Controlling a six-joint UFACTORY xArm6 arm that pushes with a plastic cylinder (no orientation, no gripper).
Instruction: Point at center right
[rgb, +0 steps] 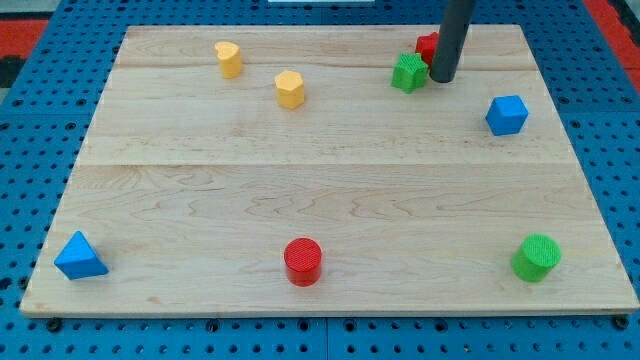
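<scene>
The arm ends in a plain rod with no jaws to open or close; my tip (442, 79) rests near the wooden board (320, 190)'s top right, just beside the green star block (408, 72) and partly hiding the red block (428, 46). Toward the view's right edge, the blue cube (507, 115) sits apart; lower right is the green cylinder (537, 257).

The light is bright and even all over my wooden board (330, 190). It seems to come from above, because the shadows are small and soft, tucked close under each block. My rod (452, 35) looks dark with a pale shine down one side. Everything looks sharp, with no blur or glare.
</scene>
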